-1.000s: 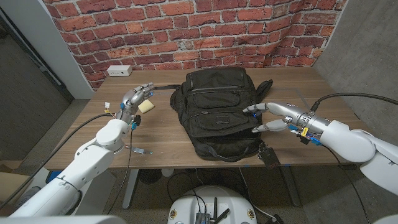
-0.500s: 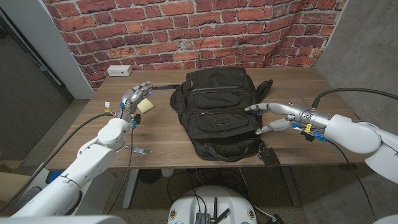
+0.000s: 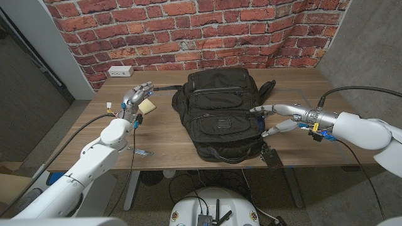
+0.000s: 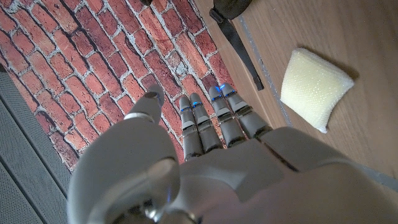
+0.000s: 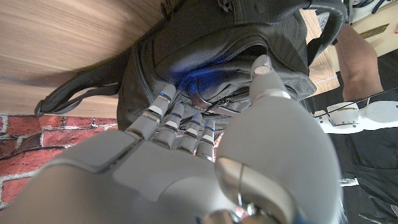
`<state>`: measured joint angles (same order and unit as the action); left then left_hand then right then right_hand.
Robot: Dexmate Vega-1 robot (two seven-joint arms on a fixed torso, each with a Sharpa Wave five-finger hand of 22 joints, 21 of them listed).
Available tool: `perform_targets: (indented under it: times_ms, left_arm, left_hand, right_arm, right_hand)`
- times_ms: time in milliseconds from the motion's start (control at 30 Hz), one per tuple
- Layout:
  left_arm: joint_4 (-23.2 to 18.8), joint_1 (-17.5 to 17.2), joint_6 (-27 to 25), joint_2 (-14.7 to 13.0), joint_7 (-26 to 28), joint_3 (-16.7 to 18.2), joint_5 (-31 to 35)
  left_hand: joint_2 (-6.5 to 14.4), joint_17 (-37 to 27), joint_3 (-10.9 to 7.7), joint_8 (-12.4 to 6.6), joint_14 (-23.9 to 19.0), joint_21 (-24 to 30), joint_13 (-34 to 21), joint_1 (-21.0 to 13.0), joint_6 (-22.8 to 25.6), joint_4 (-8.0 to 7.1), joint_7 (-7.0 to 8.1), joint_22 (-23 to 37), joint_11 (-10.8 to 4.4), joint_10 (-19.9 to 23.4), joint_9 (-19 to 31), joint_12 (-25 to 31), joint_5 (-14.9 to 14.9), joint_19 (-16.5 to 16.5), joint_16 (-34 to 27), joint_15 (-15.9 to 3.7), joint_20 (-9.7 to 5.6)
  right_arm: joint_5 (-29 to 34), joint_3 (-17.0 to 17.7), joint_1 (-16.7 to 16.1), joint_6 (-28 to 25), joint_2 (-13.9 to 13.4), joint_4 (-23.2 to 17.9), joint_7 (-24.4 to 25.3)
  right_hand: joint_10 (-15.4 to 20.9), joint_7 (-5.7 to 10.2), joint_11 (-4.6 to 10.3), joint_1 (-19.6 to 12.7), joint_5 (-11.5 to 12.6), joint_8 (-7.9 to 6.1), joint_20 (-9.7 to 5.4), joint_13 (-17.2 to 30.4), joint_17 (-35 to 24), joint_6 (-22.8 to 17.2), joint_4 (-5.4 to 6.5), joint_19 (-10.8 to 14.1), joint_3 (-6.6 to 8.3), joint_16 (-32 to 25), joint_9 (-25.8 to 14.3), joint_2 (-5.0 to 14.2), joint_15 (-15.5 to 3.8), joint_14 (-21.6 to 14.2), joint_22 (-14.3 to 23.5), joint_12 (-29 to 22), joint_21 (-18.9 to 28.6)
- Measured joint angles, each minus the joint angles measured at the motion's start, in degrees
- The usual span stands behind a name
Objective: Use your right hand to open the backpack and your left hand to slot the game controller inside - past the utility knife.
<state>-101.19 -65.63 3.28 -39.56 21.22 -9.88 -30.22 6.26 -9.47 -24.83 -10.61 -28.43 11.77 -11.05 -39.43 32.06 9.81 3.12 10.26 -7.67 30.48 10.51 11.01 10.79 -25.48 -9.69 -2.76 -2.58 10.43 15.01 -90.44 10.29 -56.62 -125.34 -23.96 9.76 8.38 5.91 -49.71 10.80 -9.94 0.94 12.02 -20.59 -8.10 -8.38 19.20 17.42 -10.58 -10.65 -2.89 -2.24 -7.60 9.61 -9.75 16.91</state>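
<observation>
A black backpack (image 3: pixel 217 116) lies on the wooden table (image 3: pixel 169 141), its zippers looking closed. My right hand (image 3: pixel 277 119) hovers at its right edge with the fingers spread, the fingertips just at the fabric, and holds nothing. In the right wrist view those fingers (image 5: pixel 180 121) reach toward a zipper line on the backpack (image 5: pixel 217 56). My left hand (image 3: pixel 137 98) stands at the table's left, fingers extended, beside a pale yellow textured pad (image 3: pixel 149 107), also seen as the pad (image 4: pixel 317 87). A small grey tool (image 3: pixel 143 152) lies near the front edge.
A white power strip (image 3: pixel 119 71) sits at the back left by the brick wall. A black strap (image 4: pixel 239 43) runs from the backpack toward the pad. A black tag (image 3: pixel 272 157) hangs off the front edge. A small white connector hangs on my left wrist's wires.
My right hand has drawn slightly to the right, off the backpack's front panel to its edge. The left hand and the pad have not moved.
</observation>
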Motion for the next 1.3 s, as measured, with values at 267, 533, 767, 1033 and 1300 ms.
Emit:
perform_targets:
  times_ms: [267,533,767,1033,1300]
  left_arm:
    - [0.65,0.67,0.0,0.33,0.09,-0.37,0.03]
    - [0.92,0.94,0.0,0.64,0.4,-0.49,0.03]
    - [0.94,0.81,0.27,0.83,0.57,-0.49,-0.05]
    - [1.3,0.64,1.39,1.11,0.15,-0.49,-0.48]
    - [2.03,0.63,1.84,1.58,-0.18,-0.53,-0.69]
  left_hand:
    - [-0.3,0.14,-0.16,0.0,0.3,-0.45,0.0,0.3,-0.28,-0.16,-0.28,0.0,-0.1,-0.51,0.0,0.0,0.0,0.2,0.0,-0.1,-0.2]
    - [-0.52,0.14,-0.16,0.23,1.63,-0.45,0.0,0.52,-1.47,-0.16,-0.03,0.0,0.31,-2.21,0.0,-0.44,0.0,0.51,0.0,0.17,0.11]
    - [-1.23,0.14,-0.32,0.45,4.02,-0.81,0.14,1.23,-2.98,-0.32,0.36,-0.14,0.69,-4.27,0.0,-0.66,-0.22,2.08,0.0,0.11,0.16]
    - [-2.03,0.13,-0.3,0.66,6.96,-1.17,0.2,2.03,-5.47,-0.33,0.68,-0.14,1.21,-6.75,0.0,-0.66,-0.44,4.1,0.49,0.19,0.22]
    - [-1.37,-0.02,0.18,0.66,9.43,-1.33,0.41,4.19,-7.36,-1.3,0.66,-0.4,1.59,-9.78,-0.11,-0.66,-0.44,5.22,0.49,0.44,0.13]
  right_arm:
    - [-1.14,0.28,0.84,1.1,-0.18,1.41,-1.09]
    - [-2.0,0.42,1.59,2.82,0.47,3.35,-0.46]
    - [-2.41,0.36,2.37,4.31,1.35,4.83,1.72]
    - [-2.76,-0.55,3.5,5.26,2.58,6.63,4.56]
    - [-3.25,-0.85,3.8,5.49,2.81,7.18,6.86]
  right_hand:
    - [-1.0,-0.63,-0.6,3.94,-0.22,0.0,0.07,-0.31,0.67,1.6,1.41,-0.7,-1.41,0.0,0.27,0.37,0.37,1.37,0.0,-0.23,-1.2]
    - [-0.68,-1.04,-0.92,8.88,-0.44,-0.68,-0.01,-0.58,1.19,1.37,3.39,-0.33,-2.92,-0.68,0.26,1.1,0.43,1.31,0.01,-0.94,-1.93]
    - [-0.06,-1.24,-1.53,10.22,-0.44,-0.89,-0.22,-0.57,1.46,1.17,3.85,0.66,-3.38,-1.11,0.26,1.37,0.5,0.8,0.01,-1.11,-1.93]
    - [0.47,-1.85,-2.06,12.25,-0.43,-1.1,-0.62,-0.57,1.47,0.55,4.55,1.08,-3.64,-1.55,0.26,2.37,0.27,-0.03,0.01,-1.52,-2.38]
    - [0.86,-1.95,-2.45,13.49,-0.43,-1.1,-1.04,-0.57,1.73,-0.17,5.26,2.1,-3.82,-2.0,0.25,2.93,0.27,-0.65,0.01,-1.54,-2.38]
